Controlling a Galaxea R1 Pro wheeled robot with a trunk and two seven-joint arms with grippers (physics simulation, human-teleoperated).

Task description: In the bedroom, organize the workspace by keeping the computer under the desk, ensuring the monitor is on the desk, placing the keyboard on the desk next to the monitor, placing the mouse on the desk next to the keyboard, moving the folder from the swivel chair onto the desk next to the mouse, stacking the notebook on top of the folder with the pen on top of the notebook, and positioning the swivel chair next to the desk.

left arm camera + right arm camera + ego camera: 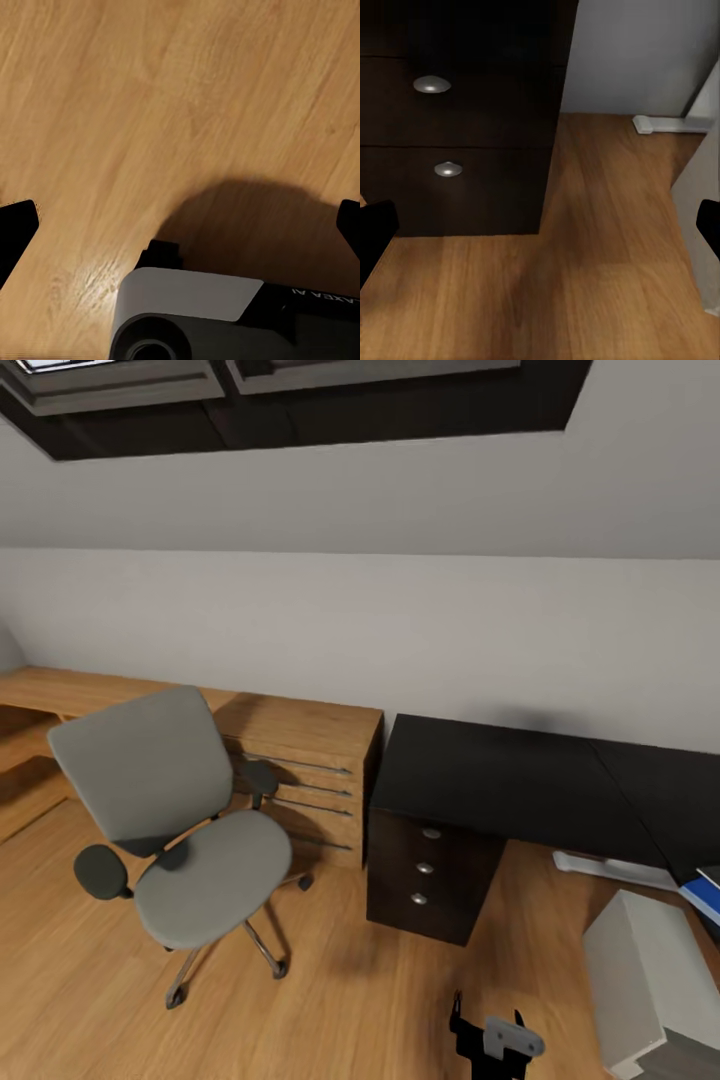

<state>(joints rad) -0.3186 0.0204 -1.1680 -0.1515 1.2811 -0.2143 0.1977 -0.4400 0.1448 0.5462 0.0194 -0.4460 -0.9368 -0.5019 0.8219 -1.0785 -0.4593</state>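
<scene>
Swivel chair [175, 825] seat bare, left of table [500, 775]; computer [640, 985] near right. Both tools spread, empty. Judged step: fetching next item; needs turning right.

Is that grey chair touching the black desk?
Apart. In the head view the chair stands on the floor left of the desk, with wooden drawers and bare floor between them.

Even, soft render lighting in the head view — daylight seems to enter from the skylights [290, 390] overhead, leaving faint shadows under the swivel chair [175, 825] and beside the desk [520, 780]. Desk top shows dull sheen, no hard glare; slight wide-angle stretch at frame edges. Left wrist view: broad dark shadow on the floor [112, 112] plus a small glossy highlight — right wrist view dimmer, mildly blurred.
</scene>
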